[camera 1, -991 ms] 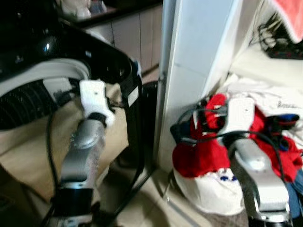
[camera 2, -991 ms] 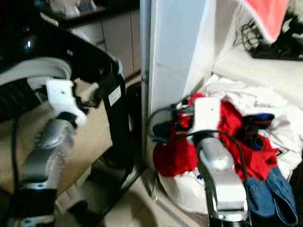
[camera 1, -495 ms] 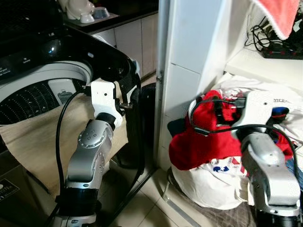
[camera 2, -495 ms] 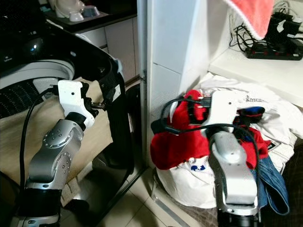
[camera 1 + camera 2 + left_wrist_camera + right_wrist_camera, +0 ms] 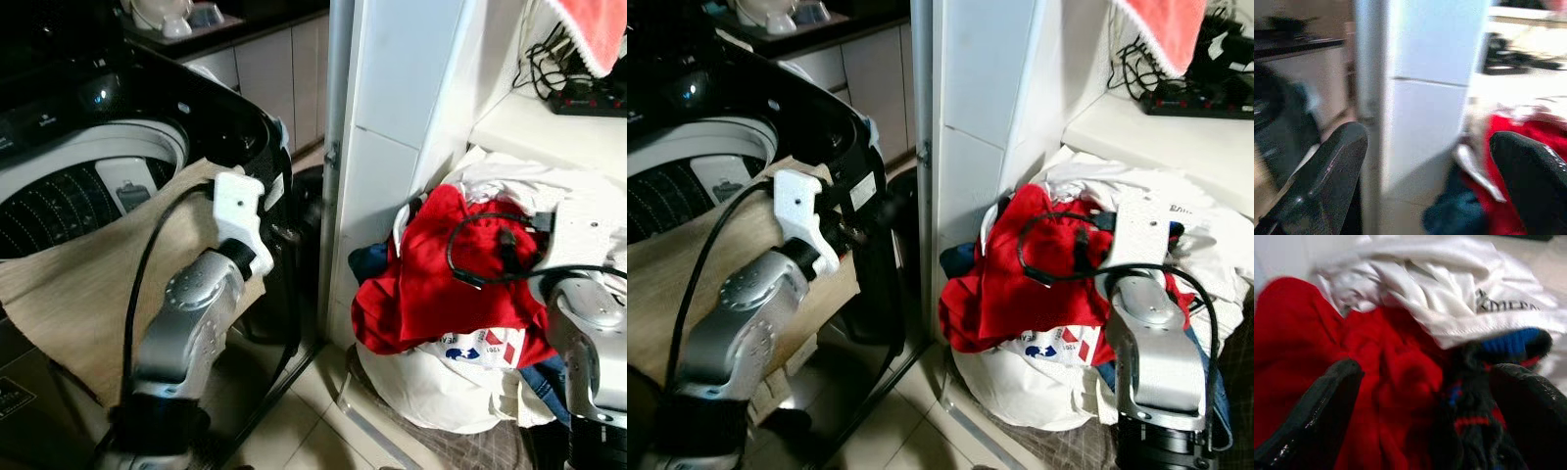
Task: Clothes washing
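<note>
A heap of laundry lies on a brown-cushioned seat at the right: a red garment (image 5: 441,269) on top, white clothes (image 5: 534,186) behind it, and a dark striped piece (image 5: 1469,396). My right gripper (image 5: 1425,382) hovers open just over the red garment and the striped piece, holding nothing. The black top-loading washing machine (image 5: 69,186) stands at the left with a beige cloth (image 5: 78,294) draped over its front rim. My left gripper (image 5: 1430,161) is open and empty beside the machine's right corner, pointing toward the white pillar and the heap.
A white pillar (image 5: 392,137) separates the machine from the heap. A ledge behind the heap carries a power strip with cables (image 5: 583,93), and a coral towel (image 5: 598,29) hangs above. Blue denim (image 5: 1215,362) lies at the heap's right. Tiled floor (image 5: 294,441) shows below.
My left arm has swung right, away from the drum toward the pillar. My right gripper has drawn back to the right over the heap, and the red garment lies more spread out.
</note>
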Tool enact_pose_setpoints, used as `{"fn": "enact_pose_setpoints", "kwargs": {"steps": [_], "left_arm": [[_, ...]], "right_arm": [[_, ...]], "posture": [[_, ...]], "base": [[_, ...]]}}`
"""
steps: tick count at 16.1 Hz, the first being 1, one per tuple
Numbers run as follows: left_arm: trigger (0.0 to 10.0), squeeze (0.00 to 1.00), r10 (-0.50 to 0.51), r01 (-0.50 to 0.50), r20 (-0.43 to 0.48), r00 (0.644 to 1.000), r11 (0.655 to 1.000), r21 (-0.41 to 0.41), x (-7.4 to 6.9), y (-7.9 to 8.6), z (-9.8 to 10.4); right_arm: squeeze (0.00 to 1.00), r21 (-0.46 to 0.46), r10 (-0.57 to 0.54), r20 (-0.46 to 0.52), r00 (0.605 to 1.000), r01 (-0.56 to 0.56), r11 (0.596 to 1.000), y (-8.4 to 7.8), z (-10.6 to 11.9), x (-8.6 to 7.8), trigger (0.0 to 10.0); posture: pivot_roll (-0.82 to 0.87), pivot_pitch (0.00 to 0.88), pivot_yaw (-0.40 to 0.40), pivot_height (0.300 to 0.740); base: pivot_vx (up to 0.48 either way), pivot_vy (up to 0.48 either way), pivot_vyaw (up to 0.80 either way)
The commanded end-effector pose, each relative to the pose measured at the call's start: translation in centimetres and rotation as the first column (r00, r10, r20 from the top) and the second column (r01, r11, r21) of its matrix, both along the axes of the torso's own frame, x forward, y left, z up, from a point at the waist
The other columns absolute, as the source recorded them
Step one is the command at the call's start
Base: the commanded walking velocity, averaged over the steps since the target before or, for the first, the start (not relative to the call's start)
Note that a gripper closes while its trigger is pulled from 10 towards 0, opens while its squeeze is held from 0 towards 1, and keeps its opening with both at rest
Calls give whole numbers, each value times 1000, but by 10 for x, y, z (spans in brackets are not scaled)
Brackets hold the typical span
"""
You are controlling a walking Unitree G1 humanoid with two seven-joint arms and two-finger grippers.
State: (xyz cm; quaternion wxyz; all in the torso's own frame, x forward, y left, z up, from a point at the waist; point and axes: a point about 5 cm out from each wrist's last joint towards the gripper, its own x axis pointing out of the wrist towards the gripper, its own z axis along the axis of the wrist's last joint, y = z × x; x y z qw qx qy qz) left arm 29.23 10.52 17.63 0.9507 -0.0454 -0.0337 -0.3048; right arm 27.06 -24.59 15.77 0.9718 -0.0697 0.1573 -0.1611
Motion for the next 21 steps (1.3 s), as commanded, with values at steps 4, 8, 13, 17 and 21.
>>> {"fn": "enact_pose_setpoints", "kwargs": {"steps": [4, 8, 13, 17, 21], "left_arm": [[10000, 0, -206, 206, 49, 977, 978, -6, -13, -3, 13], [10000, 0, -312, 311, 66, 948, 950, 19, -19, -6, 16], [10000, 0, -375, 372, 67, 924, 926, 61, -22, -9, 13], [10000, 0, -493, 493, 48, 869, 870, 23, -35, -12, 14], [10000, 0, -510, 508, 40, 859, 860, 41, -36, -13, 12]], "right_arm": [[1000, -23, -164, 10, 986, 164, 986, -17, 5, -9, 10000], [941, 101, -179, 45, 983, 174, 980, -39, -11, -9, 10000], [0, 151, -132, 73, 989, 120, 981, -59, -15, -1, 10000], [0, 178, -175, -9, 985, 173, 969, -65, -30, -8, 745], [0, 185, -176, -27, 984, 178, 966, -68, -34, -9, 0]], "posture": [[-122, 0, 22, 740], [-122, 0, 39, 740], [-123, 0, 47, 740], [-124, 0, 49, 740], [-126, 0, 50, 740]], "base": [[0, 0, 0], [0, 0, 0], [0, 0, 0], [0, 0, 0], [0, 0, 0]]}}
